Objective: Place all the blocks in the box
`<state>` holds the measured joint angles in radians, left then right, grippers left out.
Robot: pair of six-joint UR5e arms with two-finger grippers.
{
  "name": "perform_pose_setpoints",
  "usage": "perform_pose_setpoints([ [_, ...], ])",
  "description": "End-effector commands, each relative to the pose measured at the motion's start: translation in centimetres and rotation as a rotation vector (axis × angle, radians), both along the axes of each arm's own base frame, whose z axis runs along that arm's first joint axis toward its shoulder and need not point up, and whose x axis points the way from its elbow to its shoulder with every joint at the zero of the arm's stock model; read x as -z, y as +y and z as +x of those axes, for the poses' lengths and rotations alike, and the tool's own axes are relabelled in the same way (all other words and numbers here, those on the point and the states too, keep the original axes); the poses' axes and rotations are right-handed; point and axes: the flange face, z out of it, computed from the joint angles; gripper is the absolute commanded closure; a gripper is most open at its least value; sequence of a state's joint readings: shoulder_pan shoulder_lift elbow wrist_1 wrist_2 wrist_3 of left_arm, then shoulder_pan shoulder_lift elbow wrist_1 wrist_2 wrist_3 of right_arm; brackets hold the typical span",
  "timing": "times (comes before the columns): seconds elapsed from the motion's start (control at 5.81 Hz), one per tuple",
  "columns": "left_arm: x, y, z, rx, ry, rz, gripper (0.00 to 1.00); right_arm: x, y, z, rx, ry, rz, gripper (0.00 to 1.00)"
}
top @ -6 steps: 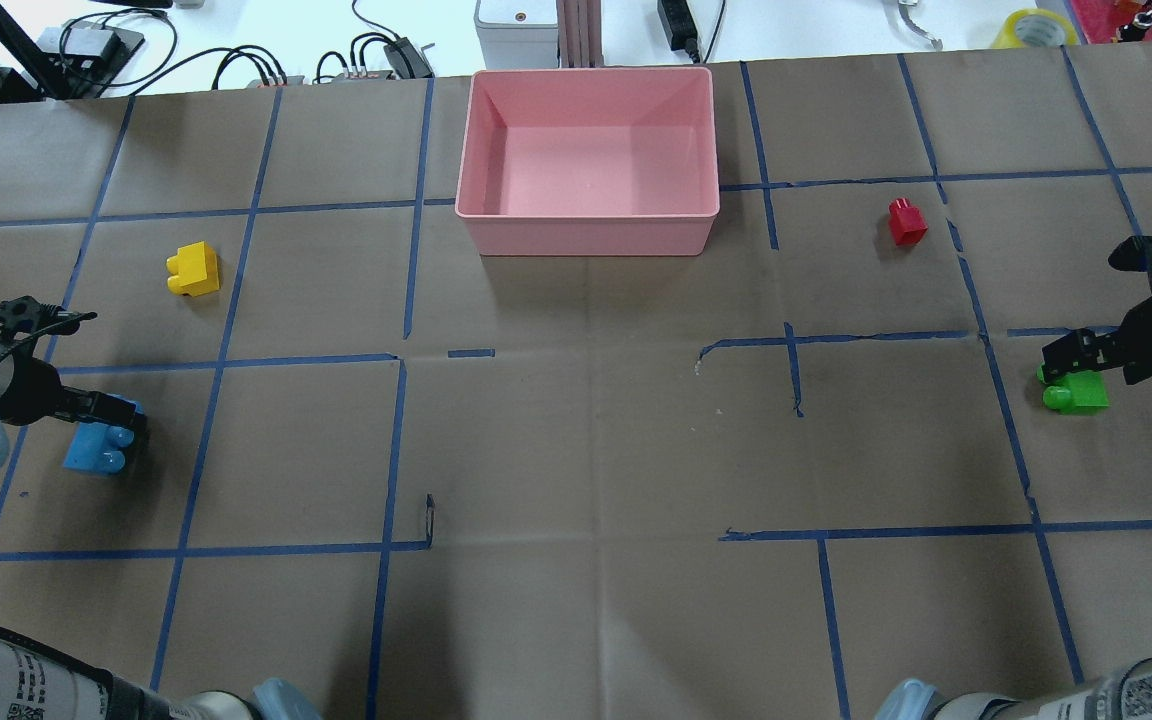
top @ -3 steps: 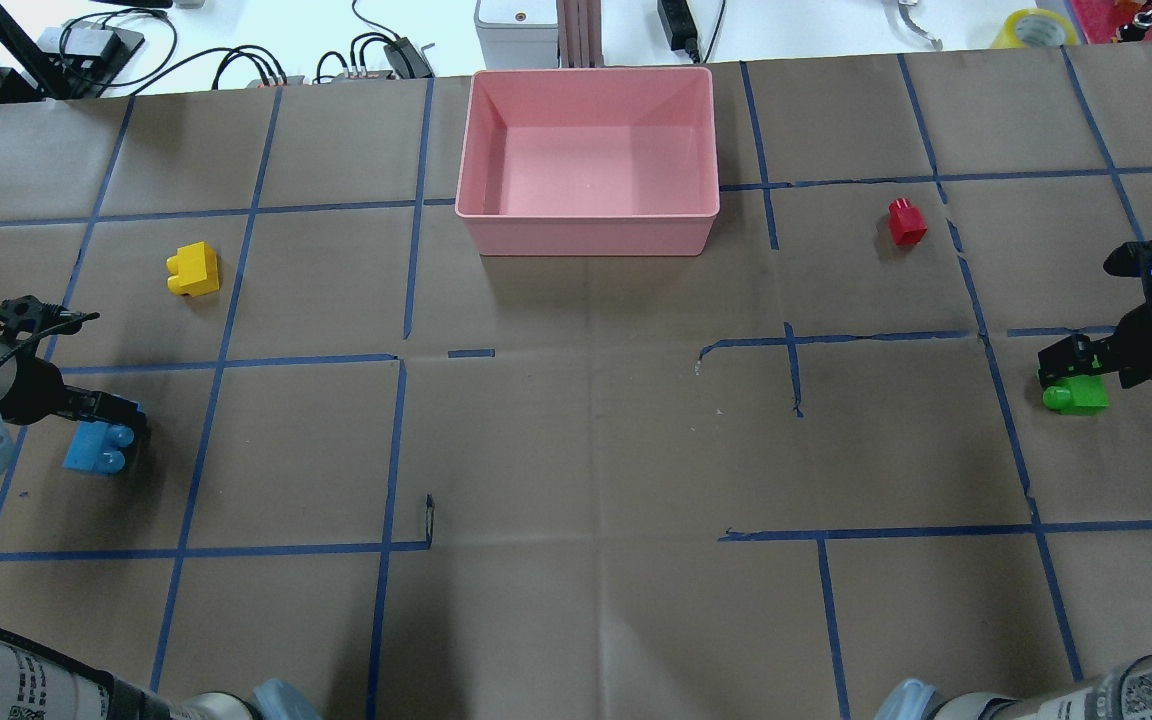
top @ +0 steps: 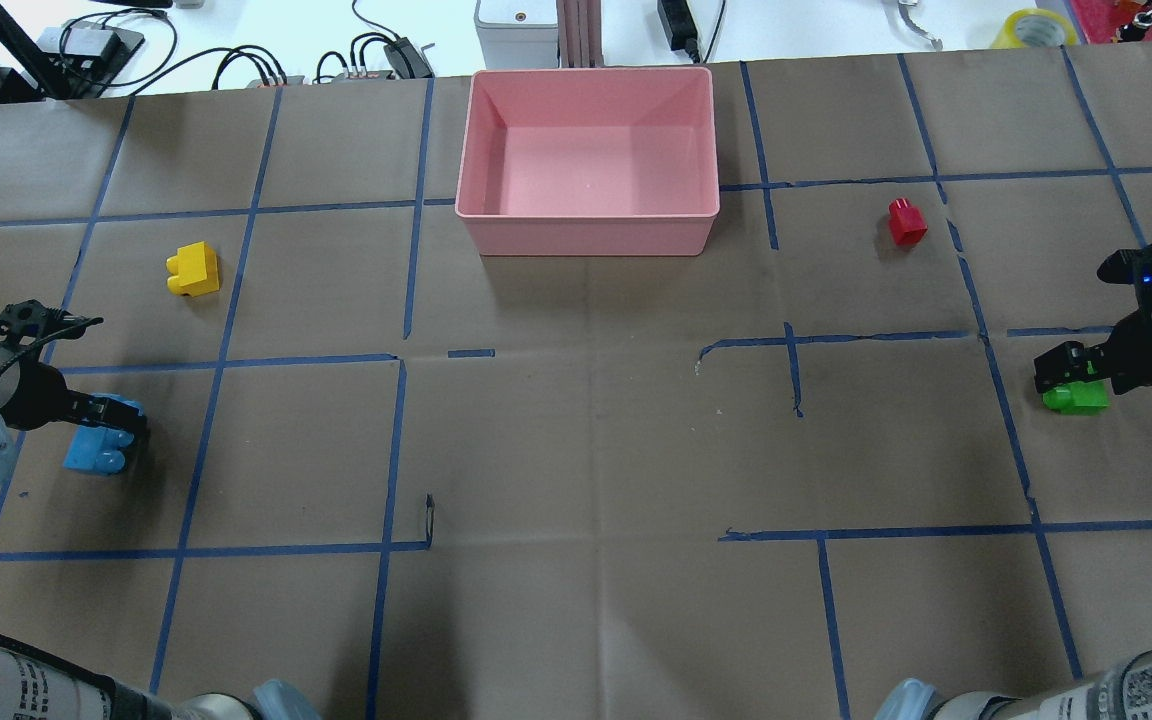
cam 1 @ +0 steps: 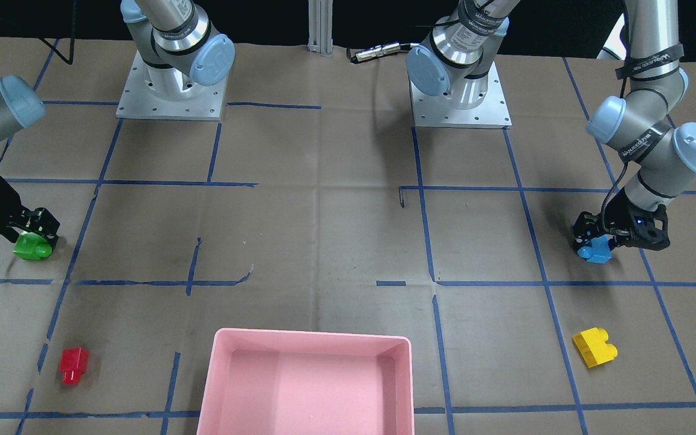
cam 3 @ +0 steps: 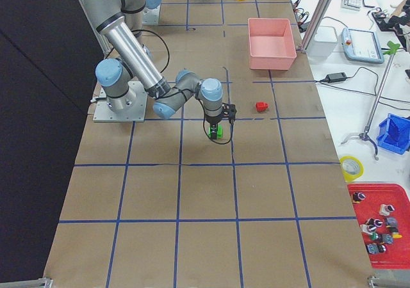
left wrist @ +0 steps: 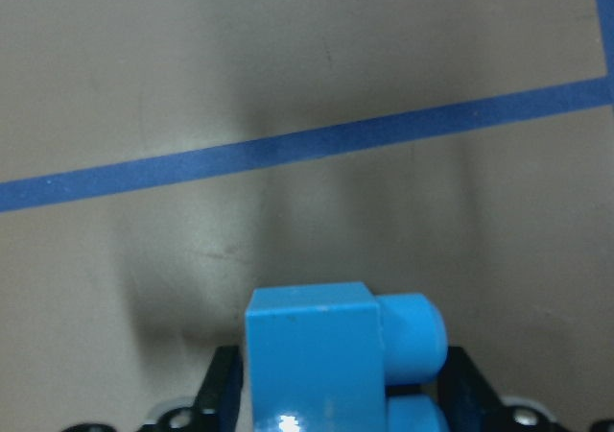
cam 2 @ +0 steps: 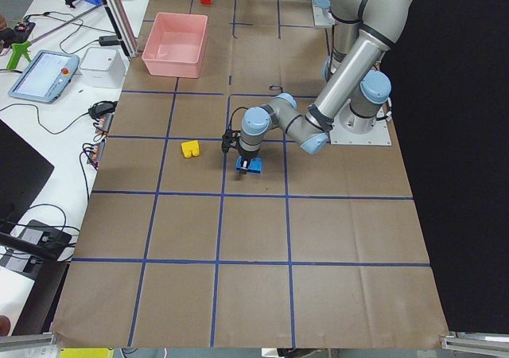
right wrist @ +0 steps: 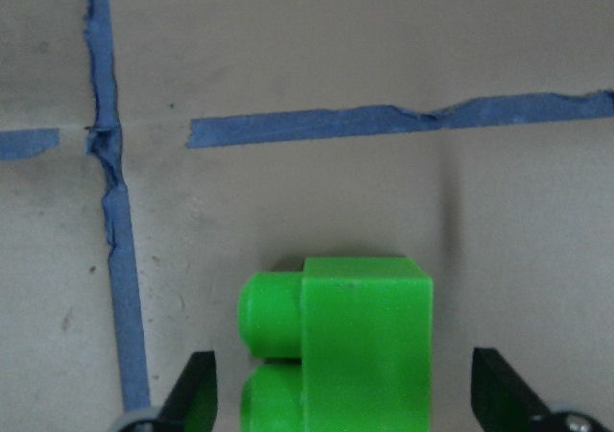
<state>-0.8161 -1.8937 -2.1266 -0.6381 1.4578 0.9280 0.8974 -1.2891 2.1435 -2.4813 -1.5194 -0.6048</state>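
The blue brick (top: 91, 455) lies at the table's left; my left gripper (top: 121, 425) is shut on it, its fingers pressed to both sides of the brick in the left wrist view (left wrist: 312, 365). The green brick (top: 1078, 399) lies at the far right. My right gripper (top: 1061, 372) is open and straddles it, with a gap on each side of the brick in the right wrist view (right wrist: 355, 346). The yellow brick (top: 194, 270) and the red brick (top: 906, 222) lie loose on the table. The pink box (top: 586, 235) stands at the back centre and holds nothing.
Brown paper with a blue tape grid covers the table. Both arm bases (cam 1: 170, 90) stand at the robot's side. Cables and a grey unit (top: 516, 30) lie beyond the far edge behind the box.
My right gripper has moved lower and further over the green brick, covering more of it. My left gripper and the blue brick have barely shifted.
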Motion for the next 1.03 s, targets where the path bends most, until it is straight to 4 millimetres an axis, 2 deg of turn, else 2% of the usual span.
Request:
perform_pose_setpoints([
  [0.0, -1.0, -0.3, 0.3, 0.0, -0.019, -0.013, 0.72, 0.0, 0.1, -0.1, -0.005, 0.007, 0.01, 0.66],
  [0.17, -4.7, -1.0, 0.4, 0.004, -0.054, -0.048, 0.77, -0.7, 0.0, -0.1, -0.044, 0.015, 0.006, 0.9],
  [0.34, -12.0, -3.2, -1.1, 0.043, -0.043, -0.025, 0.77, -3.5, -0.3, -0.3, -0.045, 0.009, 0.02, 0.95],
  [0.52, -18.9, -5.8, -0.7, -0.01, -0.018, 0.049, 0.79, -8.8, -0.2, 0.0, -0.05, 0.022, 0.031, 0.96],
  [0.69, -23.8, -7.9, -0.5, -0.048, 0.005, 0.091, 0.8, -13.8, -1.1, 1.1, -0.084, 0.051, 0.01, 0.96],
  [0.86, -25.8, -10.2, -1.4, -0.06, 0.009, 0.101, 0.81, -17.6, -3.5, 5.4, -0.199, 0.033, 0.002, 0.96],
])
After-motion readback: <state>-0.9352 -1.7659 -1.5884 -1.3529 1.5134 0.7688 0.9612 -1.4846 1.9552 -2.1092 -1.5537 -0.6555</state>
